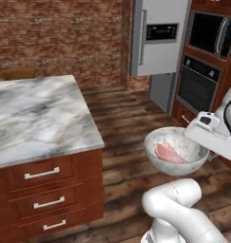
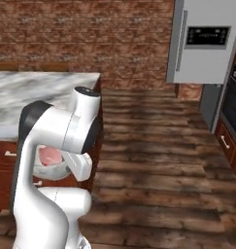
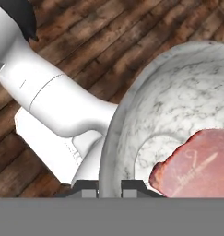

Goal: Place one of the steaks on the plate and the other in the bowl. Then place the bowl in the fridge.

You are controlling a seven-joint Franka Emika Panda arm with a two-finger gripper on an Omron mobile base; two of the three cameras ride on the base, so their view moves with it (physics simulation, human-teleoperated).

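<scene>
Currently the gripper (image 3: pixel 109 188), jaws pinched on the rim, carries the bowl (image 1: pixel 176 151) at centre right, one steak (image 1: pixel 168 153) inside. Tilting could spill it before the fridge (image 1: pixel 157 38), upper right, whose door looks open.

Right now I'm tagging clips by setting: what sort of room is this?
A home kitchen, rendered: a grey fridge beside a built-in oven, and a marble-topped island with wooden drawers on a plank floor.
</scene>
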